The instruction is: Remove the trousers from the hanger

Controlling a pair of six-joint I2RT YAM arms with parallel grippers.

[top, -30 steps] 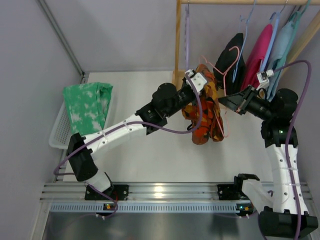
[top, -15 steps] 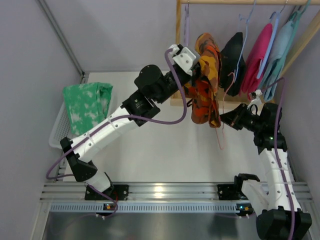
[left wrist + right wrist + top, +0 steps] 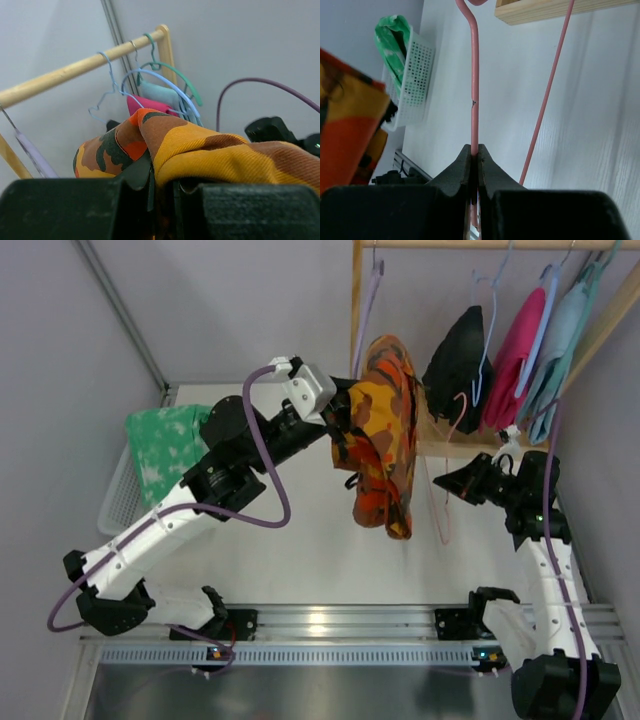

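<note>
Plain grey walls, white tabletop, wooden clothes rack back right, white basket left, metal rail at near edge.

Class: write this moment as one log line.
left gripper: shut on trousers | right gripper: shut on pink hanger | trousers: off pink hanger

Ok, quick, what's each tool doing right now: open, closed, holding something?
Left tool: closed on the orange camouflage trousers.
Right tool: closed on the pink hanger.
</note>
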